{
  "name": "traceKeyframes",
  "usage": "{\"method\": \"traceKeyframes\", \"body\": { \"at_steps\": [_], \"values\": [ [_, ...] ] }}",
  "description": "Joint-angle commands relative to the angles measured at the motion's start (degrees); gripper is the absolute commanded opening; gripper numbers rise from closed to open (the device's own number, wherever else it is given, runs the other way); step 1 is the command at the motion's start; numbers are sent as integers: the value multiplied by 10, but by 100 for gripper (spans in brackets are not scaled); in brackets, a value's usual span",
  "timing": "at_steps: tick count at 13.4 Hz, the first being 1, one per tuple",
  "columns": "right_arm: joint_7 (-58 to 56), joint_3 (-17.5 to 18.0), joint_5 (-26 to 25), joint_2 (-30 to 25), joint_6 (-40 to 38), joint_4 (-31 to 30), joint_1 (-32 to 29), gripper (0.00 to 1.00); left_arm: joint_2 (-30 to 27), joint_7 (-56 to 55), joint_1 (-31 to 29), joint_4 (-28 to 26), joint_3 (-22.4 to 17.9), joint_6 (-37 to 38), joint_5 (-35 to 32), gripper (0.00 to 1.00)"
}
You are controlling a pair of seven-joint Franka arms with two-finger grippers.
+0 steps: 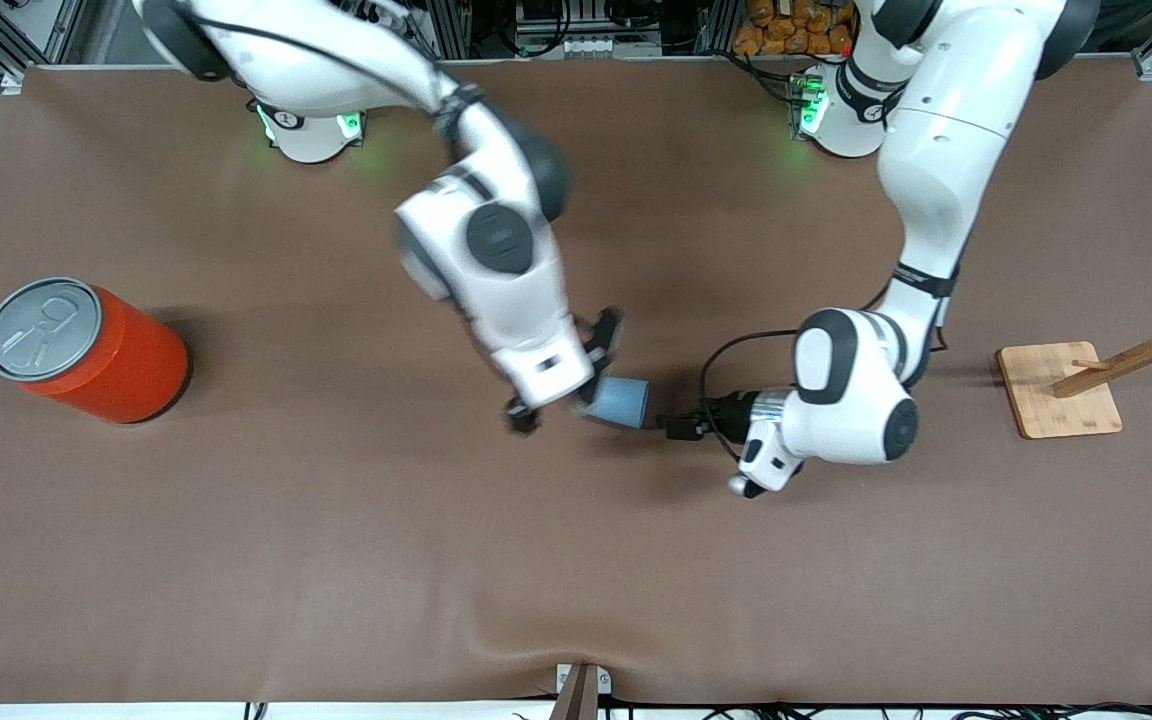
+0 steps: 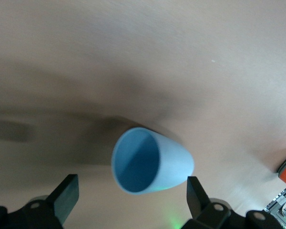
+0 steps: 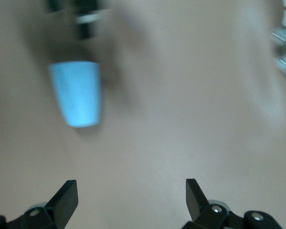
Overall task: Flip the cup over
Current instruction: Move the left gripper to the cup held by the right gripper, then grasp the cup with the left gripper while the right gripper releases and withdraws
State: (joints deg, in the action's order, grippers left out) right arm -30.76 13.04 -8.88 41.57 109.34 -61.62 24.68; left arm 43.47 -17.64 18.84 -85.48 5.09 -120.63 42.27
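Observation:
The small light-blue cup point(image 1: 622, 401) lies on its side near the middle of the brown table, its darker blue mouth turned toward my left gripper point(image 1: 674, 425). In the left wrist view the cup point(image 2: 155, 160) sits just ahead of the open left gripper point(image 2: 131, 185), with nothing held in it. My right gripper point(image 1: 572, 384) is open and empty, high above the table. In the right wrist view the cup point(image 3: 77, 93) lies well ahead of the open right gripper point(image 3: 130, 184), off to one side.
A large orange can point(image 1: 86, 350) with a grey pull-tab lid stands at the right arm's end of the table. A wooden rack on a square base point(image 1: 1058, 390) stands at the left arm's end.

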Motion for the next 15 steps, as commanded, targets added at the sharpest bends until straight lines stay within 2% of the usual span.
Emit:
{"method": "traceKeyframes", "body": {
  "at_steps": [1, 4, 5, 7, 9, 10, 11, 12, 14, 15],
  "values": [
    [0, 26, 29, -59, -7, -16, -104, 100, 13, -22, 25, 7, -5, -48, 15, 100],
    [-4, 79, 28, -104, -96, -17, -219, 100, 26, -35, 58, 7, -5, -98, 17, 100],
    [-3, 85, 30, -121, -127, -17, -253, 100, 29, -44, 65, 7, -5, -106, 19, 100],
    [3, 78, 32, -149, -182, -17, -279, 100, 35, -48, 85, 6, -5, -134, 18, 100],
    [31, 39, 39, -175, -203, -17, -281, 100, 36, -56, 86, 6, -5, -138, 18, 100],
    [61, 22, 67, -185, -222, -17, -283, 100, 37, -57, 88, 5, -5, -137, 18, 98],
    [95, -9, 100, -198, -251, -18, -283, 100, 37, -60, 88, 4, -5, -137, 18, 64],
    [142, -42, 128, -215, -264, -23, -282, 100, 36, -73, 88, 3, -5, -137, 18, 38],
    [275, -77, 169, -247, -313, -49, -287, 100, 33, -93, 88, 1, -5, -132, 14, 10],
    [338, -85, 180, -272, -330, -60, -288, 100, 30, -106, 88, 0, -6, -131, 13, 0]
  ]
}}
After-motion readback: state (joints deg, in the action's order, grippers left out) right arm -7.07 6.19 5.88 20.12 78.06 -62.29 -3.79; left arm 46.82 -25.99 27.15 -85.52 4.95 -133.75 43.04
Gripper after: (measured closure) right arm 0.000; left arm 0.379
